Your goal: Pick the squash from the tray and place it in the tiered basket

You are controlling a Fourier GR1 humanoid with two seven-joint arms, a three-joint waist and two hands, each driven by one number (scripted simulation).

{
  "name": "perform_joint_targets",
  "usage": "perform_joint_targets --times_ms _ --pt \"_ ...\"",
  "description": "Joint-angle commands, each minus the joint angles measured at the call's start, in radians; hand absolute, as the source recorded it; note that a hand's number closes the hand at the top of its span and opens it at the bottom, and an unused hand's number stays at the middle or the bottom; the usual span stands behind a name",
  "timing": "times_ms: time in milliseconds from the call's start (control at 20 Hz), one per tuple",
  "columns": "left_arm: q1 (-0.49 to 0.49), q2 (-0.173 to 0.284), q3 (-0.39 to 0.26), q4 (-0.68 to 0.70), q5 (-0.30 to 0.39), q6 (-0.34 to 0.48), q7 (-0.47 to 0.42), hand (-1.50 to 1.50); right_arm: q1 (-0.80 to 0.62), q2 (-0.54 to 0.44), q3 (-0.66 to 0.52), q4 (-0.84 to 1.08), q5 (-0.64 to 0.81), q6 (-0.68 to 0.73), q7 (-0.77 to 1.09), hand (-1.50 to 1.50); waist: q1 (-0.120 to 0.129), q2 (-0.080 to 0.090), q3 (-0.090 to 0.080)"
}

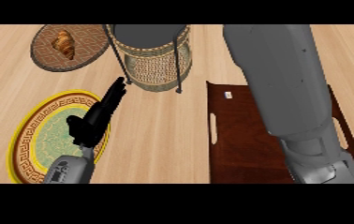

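At a kitchen counter, a yellow-rimmed plate (pixel 31 124) lies at far left, a brown plate (pixel 83 54) carrying a croissant (pixel 64 44) beyond it. The robot's left hand (pixel 93 120) rests over the yellow plate's edge, fingers straight and together, holding nothing. Centre, the tiered basket (pixel 153 61) stands on thin dark legs, its top tier open. To the right a dark wooden tray (pixel 235 134) lies under the right forearm (pixel 283 87), which covers its right part. The right hand itself is out of sight, so its fingers cannot be judged. The squash does not show anywhere; it may lie on the tray beneath that arm. A squash would likely be hard, smooth and fairly heavy, best taken around its narrower part, where fingers can wrap it.
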Motion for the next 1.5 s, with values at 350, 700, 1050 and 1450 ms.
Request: perform_joint_targets --times_ms 350,700,1050,1450 --pt "0.03 -0.012 -0.019 -0.022 -0.015 -0.014 -0.025 0.0 -0.239 0.054 -0.021 0.542 -0.025 -0.219 -0.152 1.5 0.033 0.007 -0.001" --pt "-0.014 -0.007 -0.013 0.04 -0.023 -0.035 -0.035 0.0 -0.323 0.055 -0.009 0.737 -0.141 -0.297 -0.273 1.5 0.043 0.015 -0.001" --pt "-0.072 -0.035 -0.008 0.046 -0.031 -0.002 0.014 0.0 -0.377 0.055 0.002 0.833 -0.322 -0.349 -0.287 1.5 0.058 0.011 -0.001" --pt "-0.037 -0.011 0.011 0.031 -0.006 -0.036 -0.005 0.0 -0.36 0.055 -0.159 0.896 -0.535 -0.383 -0.223 -1.5 0.044 0.008 0.0"
